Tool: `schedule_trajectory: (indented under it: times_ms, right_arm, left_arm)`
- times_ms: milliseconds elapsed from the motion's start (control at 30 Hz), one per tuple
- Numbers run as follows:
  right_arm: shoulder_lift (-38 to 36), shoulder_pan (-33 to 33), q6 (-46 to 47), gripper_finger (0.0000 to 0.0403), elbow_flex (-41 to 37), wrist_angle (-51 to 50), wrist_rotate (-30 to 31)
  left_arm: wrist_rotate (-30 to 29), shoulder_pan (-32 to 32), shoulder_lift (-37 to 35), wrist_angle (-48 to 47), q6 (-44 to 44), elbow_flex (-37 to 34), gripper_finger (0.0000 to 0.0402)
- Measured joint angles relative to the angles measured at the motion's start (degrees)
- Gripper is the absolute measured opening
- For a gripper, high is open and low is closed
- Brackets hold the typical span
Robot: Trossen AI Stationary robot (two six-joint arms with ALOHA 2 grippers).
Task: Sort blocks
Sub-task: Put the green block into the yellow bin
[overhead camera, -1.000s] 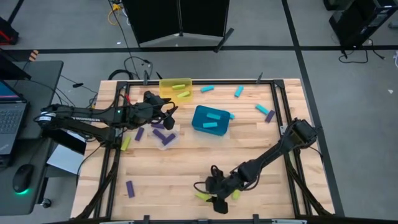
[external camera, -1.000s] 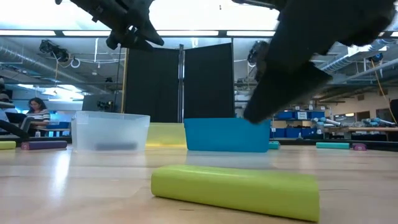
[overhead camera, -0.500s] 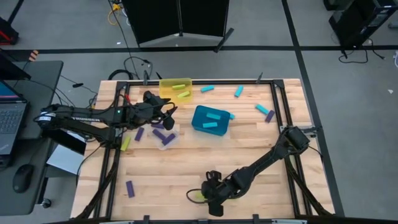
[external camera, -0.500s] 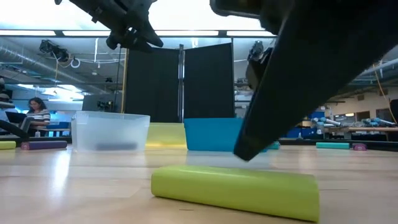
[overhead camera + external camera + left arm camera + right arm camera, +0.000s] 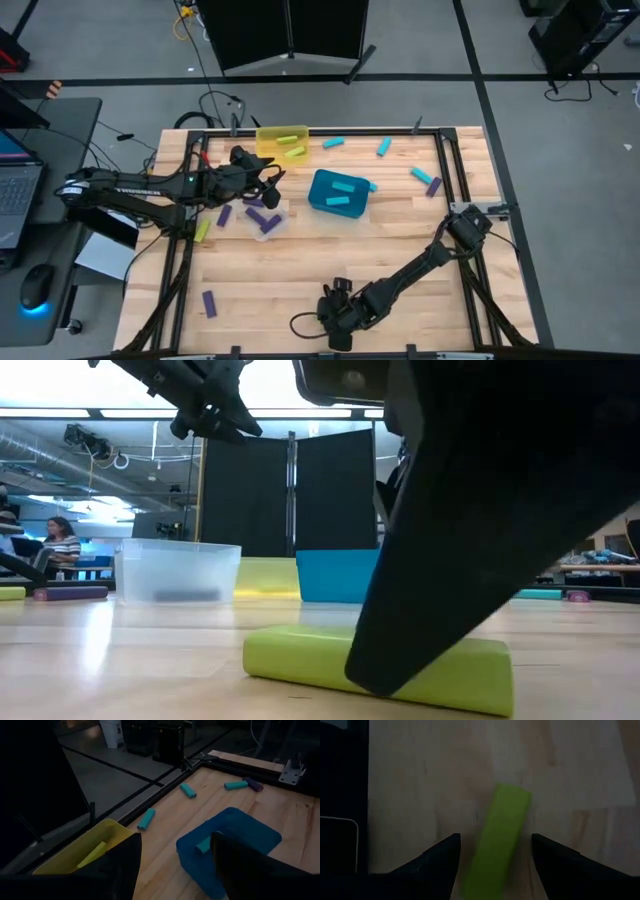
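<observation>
Right gripper [image 5: 492, 870] low over a yellow-green block [image 5: 497, 840] on the table [image 5: 260, 290], fingers wide, straddling it. Left gripper [image 5: 272, 180] above the clear bin [image 5: 178, 570], fingers parted, empty.

Right gripper [image 5: 335, 322] low at the table's near edge — left gripper [image 5: 268, 187] by the yellow bin [image 5: 268, 137].

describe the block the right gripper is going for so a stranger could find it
Start at the table's near edge, far from the bins. The right gripper hangs open over a yellow-green block lying flat between its fingers. Another yellow-green block lies a short way to its side, under the right arm; the nearest purple block sits well off.
</observation>
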Motion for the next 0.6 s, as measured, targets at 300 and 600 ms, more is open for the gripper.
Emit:
schedule_trajectory:
  times_ms: [300,600]
  right_arm:
    - [-0.08,-0.05,0.51,0.0211,-0.27,-1.15,0.61]
    - [-0.17,-0.32,-1.26,0.0156,-0.25,-3.04,-1.05]
  left_arm:
    - [0.0,0.0,0.01,-0.1,0.0,0.0,0.0243]
    - [0.0,0.0,0.0,-0.08,0.09,0.0,0.0243]
